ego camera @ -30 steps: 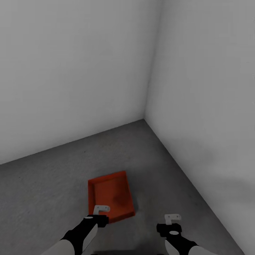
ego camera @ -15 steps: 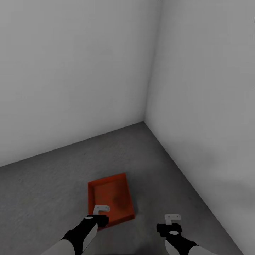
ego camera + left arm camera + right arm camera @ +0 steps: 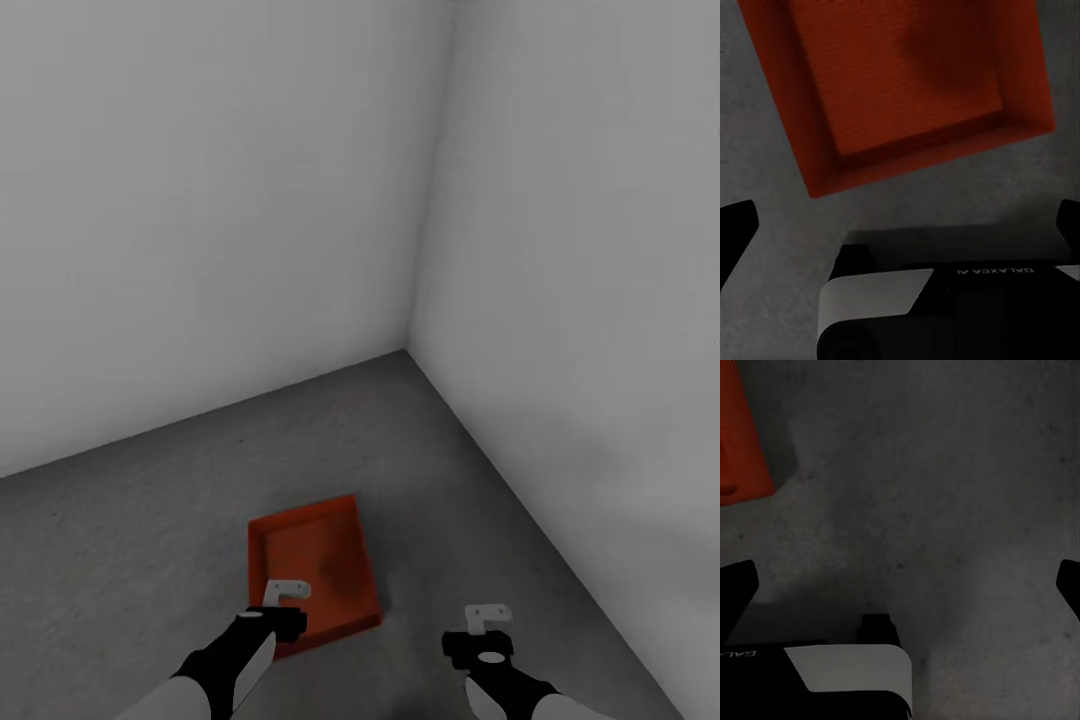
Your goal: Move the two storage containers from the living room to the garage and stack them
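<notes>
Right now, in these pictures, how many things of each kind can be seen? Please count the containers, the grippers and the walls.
Orange-red storage container: 1, lying on the grey floor
Grippers: 2, the left gripper and the right gripper, both open and holding nothing
White walls: 2, meeting in a corner
Total: 5

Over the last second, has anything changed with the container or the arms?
The whole head view has slid slightly down the picture, wall corner and storage container alike, so the camera shifted, not the bin. It lies on the floor, apart from both grippers. The left gripper and right gripper hang open and empty as before.
</notes>
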You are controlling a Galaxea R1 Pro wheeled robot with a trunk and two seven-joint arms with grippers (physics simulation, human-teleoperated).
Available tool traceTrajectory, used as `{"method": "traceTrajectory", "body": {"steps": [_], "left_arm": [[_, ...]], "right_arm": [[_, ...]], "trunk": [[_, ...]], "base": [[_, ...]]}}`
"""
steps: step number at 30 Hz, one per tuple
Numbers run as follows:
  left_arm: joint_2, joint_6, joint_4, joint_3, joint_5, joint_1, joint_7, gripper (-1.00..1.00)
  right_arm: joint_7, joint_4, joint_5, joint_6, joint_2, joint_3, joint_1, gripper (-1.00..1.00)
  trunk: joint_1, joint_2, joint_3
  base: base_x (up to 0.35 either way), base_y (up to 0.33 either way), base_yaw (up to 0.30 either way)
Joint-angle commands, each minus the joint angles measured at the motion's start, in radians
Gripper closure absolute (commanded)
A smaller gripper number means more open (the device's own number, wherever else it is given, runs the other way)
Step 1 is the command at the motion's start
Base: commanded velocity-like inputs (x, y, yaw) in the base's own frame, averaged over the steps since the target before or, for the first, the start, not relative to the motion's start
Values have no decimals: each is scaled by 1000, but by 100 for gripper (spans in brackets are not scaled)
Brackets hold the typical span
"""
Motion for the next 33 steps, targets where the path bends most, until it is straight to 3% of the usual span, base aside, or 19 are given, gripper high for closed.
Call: {"method": "traceTrajectory", "body": {"steps": [1,33], "left_arm": [[1,5,-2,-8,10,0,8,-100],[-1,5,-1,-8,10,0,8,-100]], "right_arm": [[-4,0,-11,-4,0,8,-1,-100],[-4,0,-11,-4,0,8,-1,-100]], "trunk": [[0,-1,0],[0,-1,50]], "base": [[0,0,0],[0,0,0]]}}
